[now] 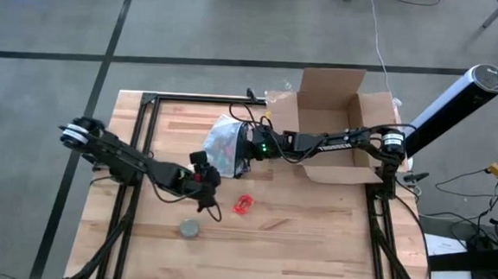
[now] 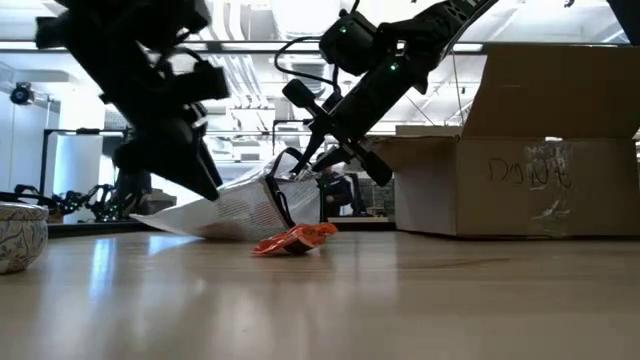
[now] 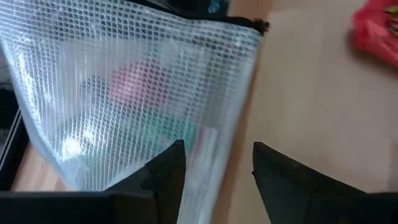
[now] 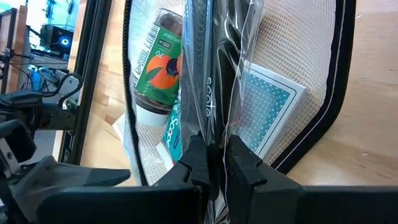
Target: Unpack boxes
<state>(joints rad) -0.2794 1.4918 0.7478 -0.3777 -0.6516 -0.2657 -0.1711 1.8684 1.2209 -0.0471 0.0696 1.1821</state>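
A wooden table [image 1: 312,239] is carrying an open brown cardboard box [image 1: 343,128] at its far right corner, flaps standing up. In the low view, handwriting on the box's side is showing, starting with what looks like "Do", the rest unreadable.

The right gripper [image 4: 216,163] is reaching out over the box towards the table's middle, its fingers clenched on a clear plastic packet with something black in it, at the open mouth of a translucent mesh zip pouch [image 1: 224,145] with black trim, while the pouch's other end is sagging to the table. Through the mesh, the right wrist view is showing a bottle [image 4: 160,68] with a green label bearing an orange fruit, and a teal patterned card box [image 4: 271,106]. Clear plastic by the fingers is printed with small pale lettering, reading "scale".

The left gripper [image 3: 214,177] is hovering at the pouch's near edge, its fingers parted with the pouch's corner lying between them, not pressed.

A crumpled red wrapper [image 1: 243,205] is lying just in front of the pouch, and a small round bowl [image 1: 190,229] is sitting nearer the front edge.
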